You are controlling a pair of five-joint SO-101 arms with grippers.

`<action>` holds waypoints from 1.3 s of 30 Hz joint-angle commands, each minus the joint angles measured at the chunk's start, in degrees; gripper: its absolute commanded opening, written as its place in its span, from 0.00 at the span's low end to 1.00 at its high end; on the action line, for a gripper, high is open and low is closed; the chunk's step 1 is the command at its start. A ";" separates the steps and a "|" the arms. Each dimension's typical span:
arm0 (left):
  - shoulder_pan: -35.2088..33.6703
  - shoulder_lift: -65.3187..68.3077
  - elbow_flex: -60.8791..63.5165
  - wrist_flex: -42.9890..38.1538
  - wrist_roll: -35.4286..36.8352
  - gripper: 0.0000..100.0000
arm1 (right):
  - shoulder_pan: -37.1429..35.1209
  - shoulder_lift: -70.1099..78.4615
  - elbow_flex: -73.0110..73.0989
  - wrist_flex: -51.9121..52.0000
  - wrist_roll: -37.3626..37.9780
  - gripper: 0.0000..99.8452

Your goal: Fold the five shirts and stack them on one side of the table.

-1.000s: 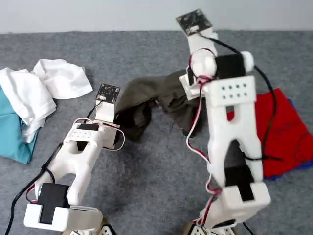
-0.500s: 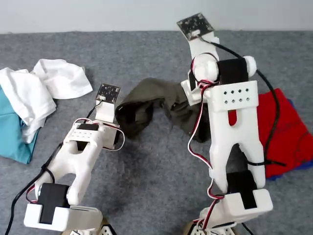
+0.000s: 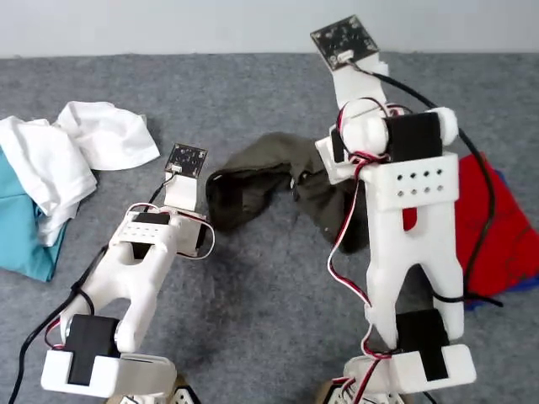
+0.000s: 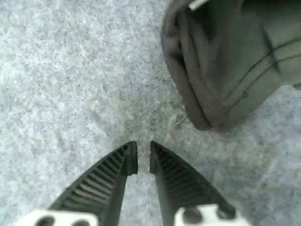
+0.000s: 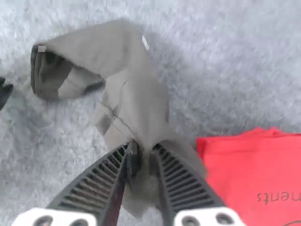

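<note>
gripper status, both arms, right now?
Left gripper: closed, holding nothing, beside the olive shirt.
Right gripper: closed on the olive shirt.

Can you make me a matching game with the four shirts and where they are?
1 olive shirt
2 red shirt
3 white shirt
4 teal shirt

A partly under the white one
B pinched between the right fingers
C crumpled on the teal one
D folded up beside the right arm

Pairs: 1-B, 2-D, 3-C, 4-A
</note>
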 commanded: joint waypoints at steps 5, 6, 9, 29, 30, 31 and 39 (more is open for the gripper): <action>-0.09 -2.02 -0.22 -0.88 0.00 0.05 | 0.13 3.65 1.32 1.63 0.70 0.02; -0.09 -2.02 -0.22 -0.88 0.00 0.05 | 0.13 4.35 1.32 1.71 0.70 0.01; -0.09 -2.02 -0.22 -0.88 0.00 0.05 | 0.13 6.37 1.32 1.98 0.62 0.01; -0.09 -2.11 0.13 -0.88 0.00 0.05 | -1.63 23.43 19.69 -9.45 -1.14 0.18; -0.09 -2.11 0.13 -0.88 0.00 0.05 | -1.80 24.13 19.96 -10.86 -1.23 0.18; -0.09 -2.11 0.13 -0.88 0.00 0.05 | -1.80 25.10 19.96 -12.35 -1.32 0.18; -0.09 -2.11 0.13 -0.88 0.00 0.05 | -1.89 32.13 19.69 -23.08 -1.32 0.11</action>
